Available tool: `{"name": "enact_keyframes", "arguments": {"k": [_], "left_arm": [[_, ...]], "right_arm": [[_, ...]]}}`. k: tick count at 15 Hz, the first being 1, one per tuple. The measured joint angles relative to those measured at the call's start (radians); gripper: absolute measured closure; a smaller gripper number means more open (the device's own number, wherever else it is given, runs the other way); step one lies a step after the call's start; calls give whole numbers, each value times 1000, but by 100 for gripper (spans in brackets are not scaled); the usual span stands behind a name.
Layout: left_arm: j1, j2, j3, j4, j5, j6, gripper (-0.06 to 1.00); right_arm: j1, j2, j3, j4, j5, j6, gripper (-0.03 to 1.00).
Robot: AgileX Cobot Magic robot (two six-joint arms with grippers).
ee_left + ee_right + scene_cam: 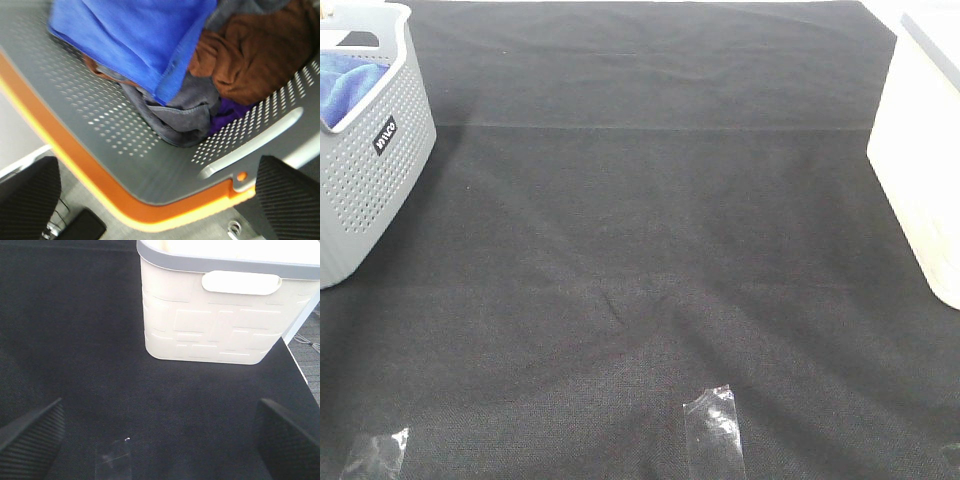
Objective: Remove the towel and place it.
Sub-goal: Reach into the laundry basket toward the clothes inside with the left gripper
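Note:
A blue towel lies in the grey perforated basket at the far left of the exterior view. In the left wrist view the blue towel lies on top of a grey cloth and a brown cloth inside the grey basket. My left gripper is open above the basket's rim, empty. My right gripper is open and empty above the black cloth, short of a cream bin. Neither gripper shows in the exterior view.
The cream bin stands at the right edge of the table. A black cloth covers the table. Pieces of clear tape lie near the front edge. A purple cloth shows under the brown one.

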State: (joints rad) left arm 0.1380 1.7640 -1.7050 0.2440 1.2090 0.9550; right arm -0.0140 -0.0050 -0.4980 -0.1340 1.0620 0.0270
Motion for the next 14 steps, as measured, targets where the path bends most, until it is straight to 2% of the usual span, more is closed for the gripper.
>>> {"name": "enact_keyframes", "arguments": {"k": [4,7,11,14], "left_arm": [[62,142,0,17,-70,52,-5],[63,202,0,17,-124,83,-5],[63,331,0,20,-268,110,-5],[63,374,0,14,-275,118,-2]], "right_arm": [[0,0,0,0,0,0,0],[0,0,0,0,0,0,0],[0,0,0,0,0,0,0],[0,0,0,0,0,0,0]]}}
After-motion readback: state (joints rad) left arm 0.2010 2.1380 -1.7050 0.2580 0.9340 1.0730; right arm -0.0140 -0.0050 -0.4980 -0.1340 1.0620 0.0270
